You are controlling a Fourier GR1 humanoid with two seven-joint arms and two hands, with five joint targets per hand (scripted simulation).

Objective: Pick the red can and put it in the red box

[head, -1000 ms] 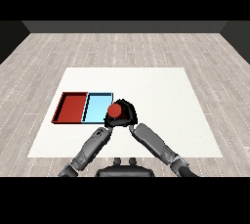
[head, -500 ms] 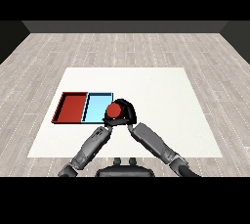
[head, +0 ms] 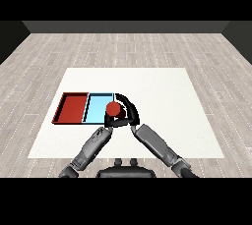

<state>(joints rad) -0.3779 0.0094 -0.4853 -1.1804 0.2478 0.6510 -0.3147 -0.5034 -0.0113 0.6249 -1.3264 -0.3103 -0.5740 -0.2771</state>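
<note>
Two grey forearms reach in from the near edge of the white table (head: 162,86), and they meet at the one red can (head: 112,107), which the left hand holds while the right hand's fingers are open away from it; the left hand (head: 109,121) sits just below the can, and whether its fingers are curled or straight cannot be told. The can is at the near right corner of the light blue tray (head: 98,107). There are two trays, lying side by side and touching, the red tray (head: 73,108) to the left.
</note>
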